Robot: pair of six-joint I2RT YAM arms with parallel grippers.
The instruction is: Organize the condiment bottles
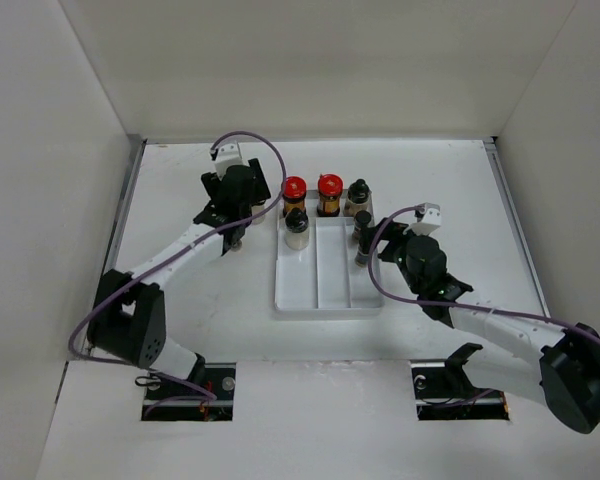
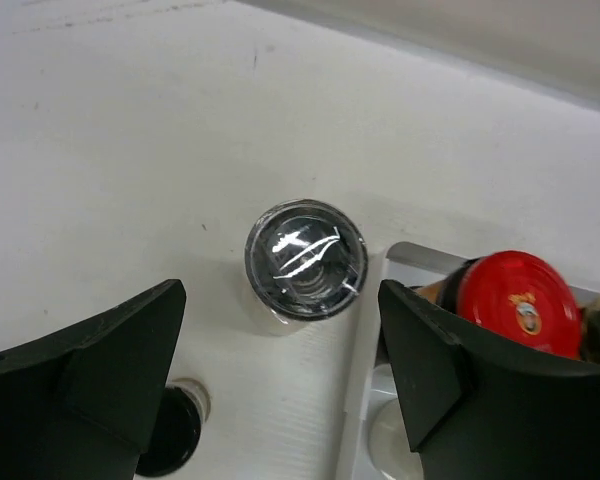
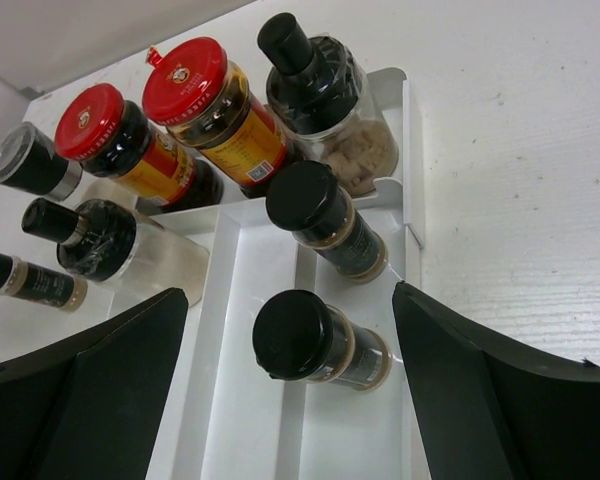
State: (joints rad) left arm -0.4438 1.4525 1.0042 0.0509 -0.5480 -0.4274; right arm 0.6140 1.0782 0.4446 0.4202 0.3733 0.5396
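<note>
Condiment bottles are gathered at the white divided plastic tray (image 1: 325, 297), which sits mid-way across the white counter (image 1: 190, 300). Along the tray's far end stand three in a row: a red-capped amber glass jar (image 1: 294, 190) at the left, a second red-capped amber jar (image 1: 330, 188) in the middle, and a clear black-topped jar of beige contents (image 3: 330, 110) at the right. In front of the first red cap, in the left compartment, stands a whitish jar with a black spout top (image 3: 105, 240). The right compartment holds two slim black-capped spice bottles, one farther (image 3: 325, 215) and one nearer (image 3: 305, 340), both upright.

Two more stand outside the tray on the counter. A short bottle with a grey film-wrapped lid (image 2: 305, 258) is upright just beside the tray's far-left corner. A further slim black-capped bottle (image 2: 170, 432) stands a little left of it, partly hidden by a finger in the left wrist view.

The left pincer (image 2: 282, 297) hangs above the grey-lidded bottle with its black fingers (image 2: 90, 370) spread wide; it grips nothing, and a gap shows on each side of the lid.

The right pincer (image 3: 288, 300) sits at the tray's right side, likewise wide apart and empty, with the nearer slim bottle framed between its fingers (image 3: 500, 390), untouched.
</note>
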